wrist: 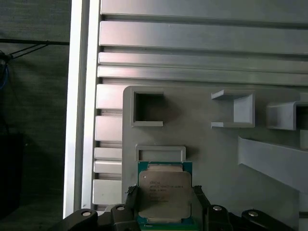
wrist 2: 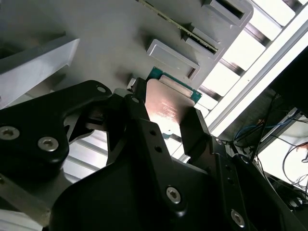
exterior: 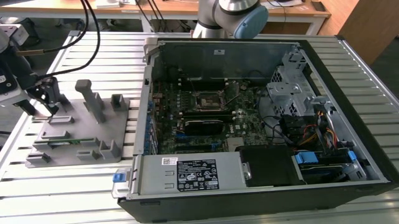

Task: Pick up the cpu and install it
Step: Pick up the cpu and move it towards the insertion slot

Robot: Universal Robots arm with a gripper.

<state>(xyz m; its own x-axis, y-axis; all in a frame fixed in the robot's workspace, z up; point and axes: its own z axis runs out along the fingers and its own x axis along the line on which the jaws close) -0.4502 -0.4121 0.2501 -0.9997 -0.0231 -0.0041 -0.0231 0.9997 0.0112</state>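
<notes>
— What does the gripper (exterior: 42,100) hold?
— Its fingers (wrist 2: 196,132) are set wide on two opposite edges of the cpu (wrist: 165,188). The chip is square and lies flat directly between them.
— And under it?
— The grey fixture tray (wrist: 211,154) is close below, but I cannot tell if they touch. The tray rests on the slatted table (wrist: 192,33). The open computer case (exterior: 249,205) stands well apart.

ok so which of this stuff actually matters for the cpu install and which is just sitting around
for the job: silver-topped square cpu, black gripper set on its edges, grey plastic fixture tray, square socket on the green motherboard, open black computer case

just lying about: silver power supply box, thin green circuit strip in a tray slot, red and yellow wire bundle
</notes>
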